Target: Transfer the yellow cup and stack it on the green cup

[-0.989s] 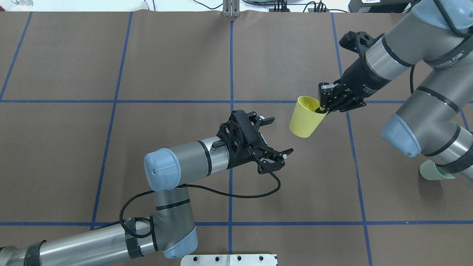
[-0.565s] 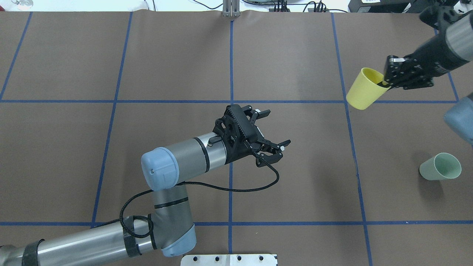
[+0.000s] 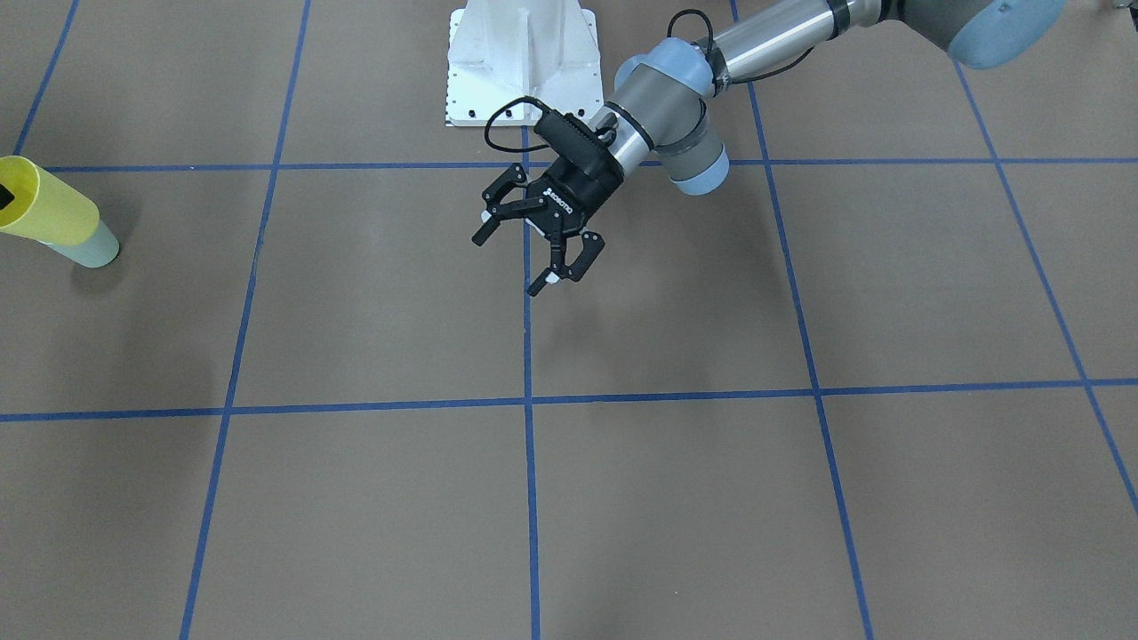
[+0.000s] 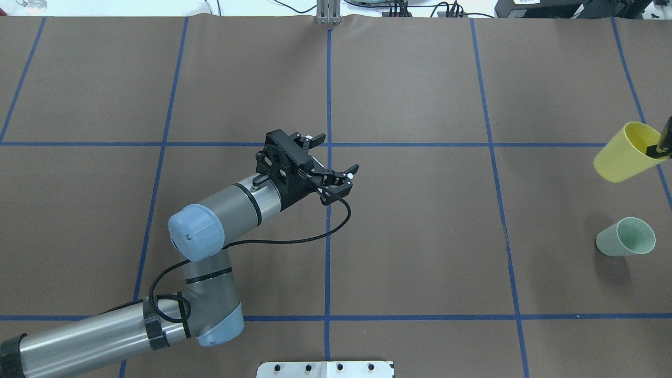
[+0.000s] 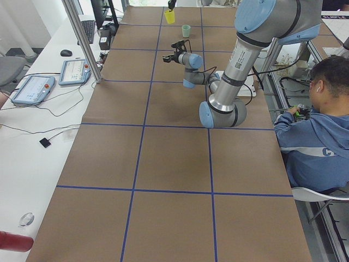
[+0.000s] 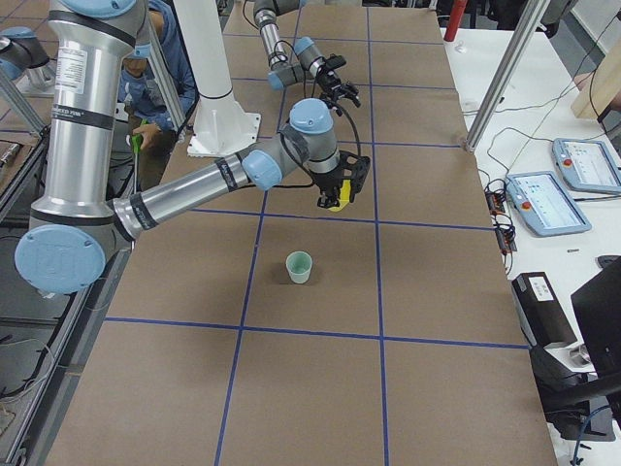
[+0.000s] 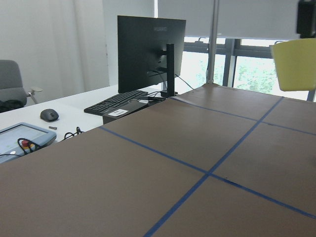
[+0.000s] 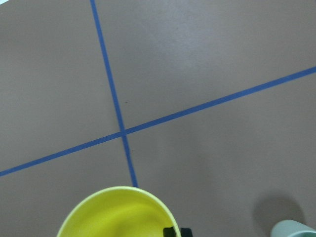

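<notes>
The yellow cup (image 4: pixel 623 153) hangs tilted in the air at the far right, a little beyond the green cup (image 4: pixel 626 237), which stands upright on the brown table. My right gripper (image 4: pixel 662 145) is shut on the yellow cup's rim with one finger inside it; most of the gripper is cut off by the overhead view's edge. Both also show in the exterior right view: yellow cup (image 6: pixel 338 200), green cup (image 6: pixel 299 266). In the front-facing view the yellow cup (image 3: pixel 40 210) overlaps the green cup (image 3: pixel 92 250). My left gripper (image 4: pixel 333 156) is open and empty near the table's middle.
Blue tape lines grid the brown table cover (image 4: pixel 420 236). A white base plate (image 3: pixel 524 62) sits at the robot's side. A seated operator (image 5: pixel 311 125) is beside the table. A monitor (image 7: pixel 148 47) and keyboard stand on a side desk.
My right arm carried the yellow cup from mid-table to the far right, uncovering the green cup. My left arm, still open, reached farther out and to the left.
</notes>
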